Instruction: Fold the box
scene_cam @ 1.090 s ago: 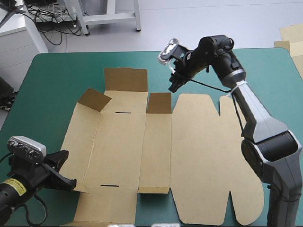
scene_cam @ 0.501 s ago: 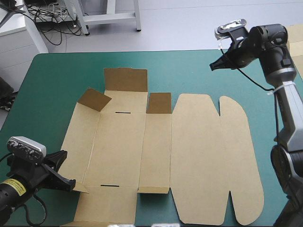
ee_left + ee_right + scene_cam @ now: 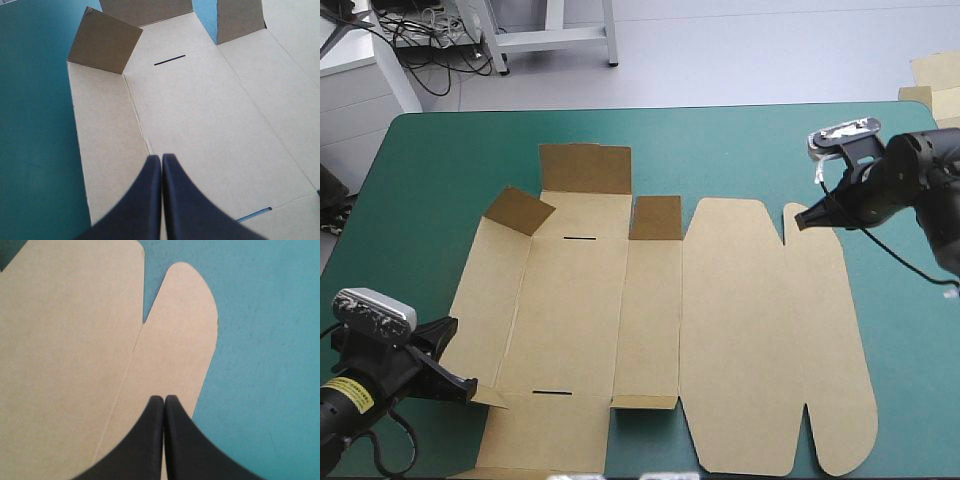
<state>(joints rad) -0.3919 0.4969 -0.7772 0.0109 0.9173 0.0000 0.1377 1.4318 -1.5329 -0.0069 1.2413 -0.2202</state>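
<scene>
So the box (image 3: 650, 320) is basically a flat brown sheet spread across the middle of the surface (image 3: 450, 160), on the teal-green cover. Three bits are raised along the far edge: the back flap (image 3: 585, 168) stands up, and the two small flaps (image 3: 518, 210) on either side of it are tilted up as well. Two thin slots (image 3: 580, 239) are cut into the base panel, one near the far fold and one near the close one. The right half is the big rounded lid panel (image 3: 740, 330), lying flat, with a narrow rounded tuck flap (image 3: 825, 340) on its outer side, also flat.

The left tool (image 3: 470, 385) hovers by the near left corner of the box. Its black fingers are pressed together into one point with nothing between them. In the left wrist view the left tool (image 3: 161, 157) has its tip over the crease between the left side panel and the base of the box (image 3: 200, 115).

The right tool (image 3: 798, 222) is closed the same way and empty, pointing at the far end of the tuck flap. From its own camera the right tool (image 3: 164, 397) sits over that flap of the box (image 3: 65, 365), close to its outer edge, with bare cover just beside. Neither tip is touching the board.

A bit of extra board (image 3: 932, 72) also pokes in past the far right corner.
</scene>
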